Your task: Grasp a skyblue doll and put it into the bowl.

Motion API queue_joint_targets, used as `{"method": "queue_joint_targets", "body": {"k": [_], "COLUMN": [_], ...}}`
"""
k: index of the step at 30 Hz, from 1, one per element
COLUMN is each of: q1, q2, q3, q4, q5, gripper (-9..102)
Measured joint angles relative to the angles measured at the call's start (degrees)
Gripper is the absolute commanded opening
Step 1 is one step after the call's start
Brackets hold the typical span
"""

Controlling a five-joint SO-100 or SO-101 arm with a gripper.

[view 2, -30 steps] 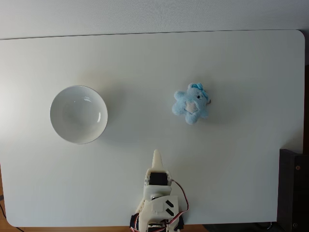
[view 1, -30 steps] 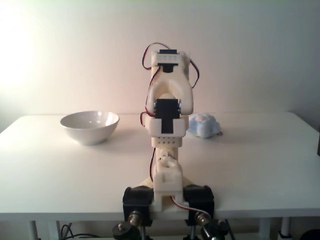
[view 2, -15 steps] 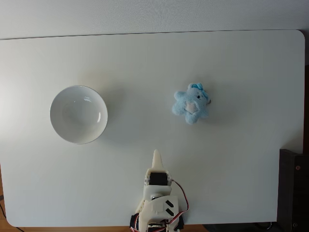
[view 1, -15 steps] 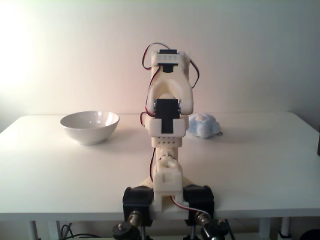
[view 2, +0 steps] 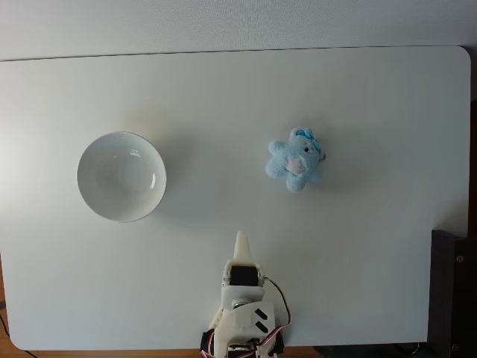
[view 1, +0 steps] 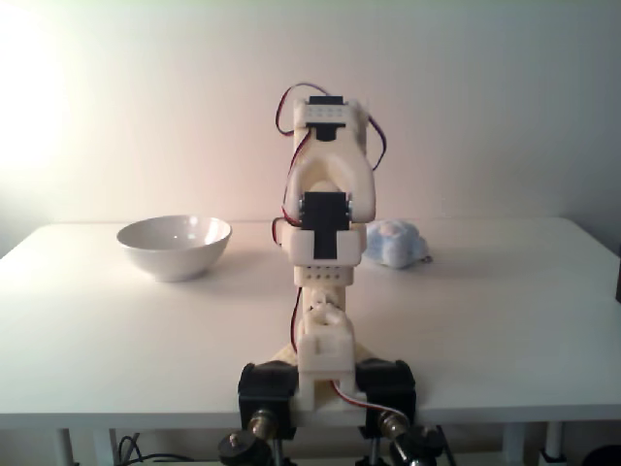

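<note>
Two things sit on your white desk (view 2: 373, 89): the fuzzy skyblue plush doll (view 2: 295, 160) right of centre, and the glossy white ceramic bowl (view 2: 121, 176) toward the left edge, well apart. Your gripper (view 2: 241, 242) rests folded near the front edge, fingers pressed together.

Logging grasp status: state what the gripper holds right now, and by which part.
Nothing is held. The gripper is folded back near the arm's base, well apart from the skyblue doll lying on the table.
</note>
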Motion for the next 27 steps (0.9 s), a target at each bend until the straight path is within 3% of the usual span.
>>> {"method": "queue_joint_targets", "body": {"k": [11, 27], "q1": [0.4, 18.0], "q2": [-2.2, -26.6], "q3": [-14.3, -36.0], "q4": [0.0, 0.0], "q5": [9.8, 39.5], "gripper": [6, 6]}}
